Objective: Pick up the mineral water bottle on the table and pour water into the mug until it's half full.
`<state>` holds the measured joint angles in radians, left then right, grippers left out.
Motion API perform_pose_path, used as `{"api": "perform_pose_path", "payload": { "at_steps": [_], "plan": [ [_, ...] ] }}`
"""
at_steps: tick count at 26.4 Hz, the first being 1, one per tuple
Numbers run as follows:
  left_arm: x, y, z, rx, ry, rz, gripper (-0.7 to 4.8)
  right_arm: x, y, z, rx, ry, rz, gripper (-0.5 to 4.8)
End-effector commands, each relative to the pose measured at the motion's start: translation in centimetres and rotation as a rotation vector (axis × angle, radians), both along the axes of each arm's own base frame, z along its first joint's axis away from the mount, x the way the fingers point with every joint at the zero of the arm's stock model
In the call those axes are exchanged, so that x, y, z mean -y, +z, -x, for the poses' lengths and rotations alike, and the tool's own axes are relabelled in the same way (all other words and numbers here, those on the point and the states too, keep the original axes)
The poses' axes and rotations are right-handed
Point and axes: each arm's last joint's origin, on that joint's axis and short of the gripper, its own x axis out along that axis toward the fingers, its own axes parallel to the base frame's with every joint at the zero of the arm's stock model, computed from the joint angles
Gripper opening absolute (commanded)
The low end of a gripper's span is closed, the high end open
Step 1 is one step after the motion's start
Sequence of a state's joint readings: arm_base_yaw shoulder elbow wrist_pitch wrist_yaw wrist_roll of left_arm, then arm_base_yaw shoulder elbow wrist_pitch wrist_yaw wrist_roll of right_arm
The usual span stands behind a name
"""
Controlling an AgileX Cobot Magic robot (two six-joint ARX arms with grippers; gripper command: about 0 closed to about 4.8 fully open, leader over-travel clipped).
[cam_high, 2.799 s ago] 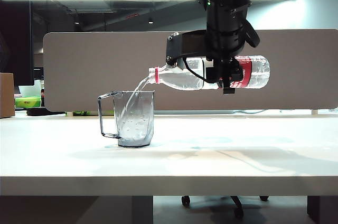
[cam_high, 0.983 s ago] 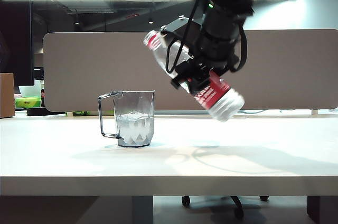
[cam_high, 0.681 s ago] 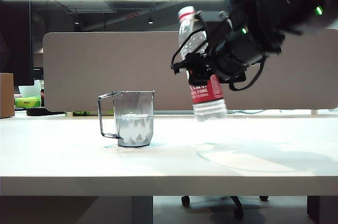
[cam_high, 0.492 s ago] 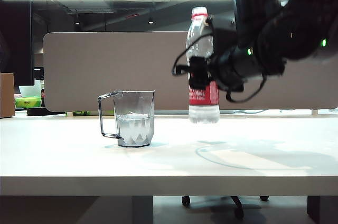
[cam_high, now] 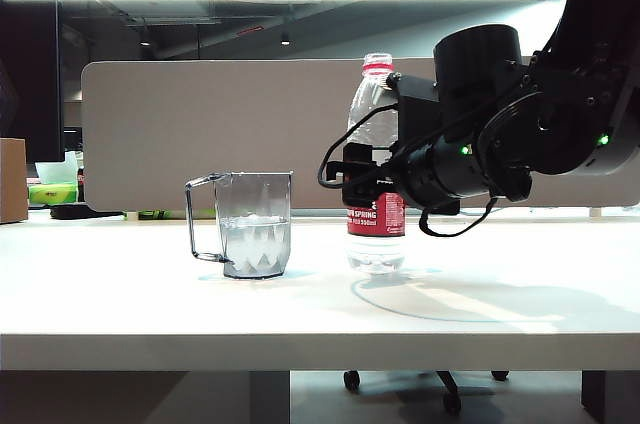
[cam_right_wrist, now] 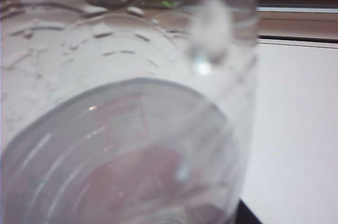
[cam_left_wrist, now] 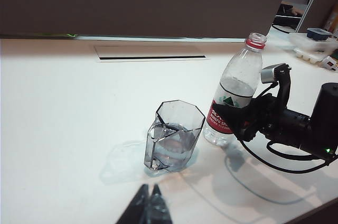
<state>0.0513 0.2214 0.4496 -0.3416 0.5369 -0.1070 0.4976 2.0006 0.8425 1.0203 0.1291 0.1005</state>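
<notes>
The mineral water bottle (cam_high: 376, 169) stood upright on the white desk (cam_high: 130, 309), uncapped, with a red neck ring and a red-and-white label, water in its lower part. Just beside it sat the clear faceted mug (cam_high: 255, 224), roughly half full, handle turned away from the bottle.

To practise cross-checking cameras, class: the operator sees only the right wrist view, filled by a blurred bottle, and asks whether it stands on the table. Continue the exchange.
Observer: Yes, the mineral water bottle stands upright on the table, right gripper at its label.
Operator: Where's the mug?
Observer: The mug, partly filled, stands apart, left of the bottle in the exterior view.
Operator: Left gripper?
Observer: The left gripper is held empty, well away from the mug.
</notes>
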Motion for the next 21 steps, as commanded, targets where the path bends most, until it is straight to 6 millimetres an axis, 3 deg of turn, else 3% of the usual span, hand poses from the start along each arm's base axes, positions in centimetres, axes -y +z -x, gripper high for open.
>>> {"api": "perform_pose_path", "payload": {
  "at_steps": [1,4,12,13,16,17,21],
  "plan": [
    [0.0,0.2,0.0,0.009,0.0,-0.003,-0.05,0.0,-0.3,0.2,-0.013,0.004,0.002,3.89],
    [0.0,0.2,0.0,0.009,0.0,-0.003,-0.05,0.4,-0.3,1.1,-0.028,0.022,0.008,4.73],
    [0.0,0.2,0.0,0.009,0.0,-0.003,-0.05,2.6,1.2,5.2,-0.028,0.023,0.007,4.74],
    [0.0,0.2,0.0,0.009,0.0,-0.003,-0.05,2.8,1.4,5.9,-0.025,0.026,0.005,4.34],
    [0.0,0.2,0.0,0.009,0.0,-0.003,-0.05,3.8,2.6,8.4,0.002,0.039,-0.009,1.4],
    [0.0,0.2,0.0,0.009,0.0,-0.003,-0.05,4.1,2.9,9.0,0.013,0.041,-0.013,0.77],
    [0.0,0.2,0.0,0.009,0.0,-0.003,-0.05,5.6,4.3,11.6,0.051,0.05,-0.037,0.28]
  ]
}}
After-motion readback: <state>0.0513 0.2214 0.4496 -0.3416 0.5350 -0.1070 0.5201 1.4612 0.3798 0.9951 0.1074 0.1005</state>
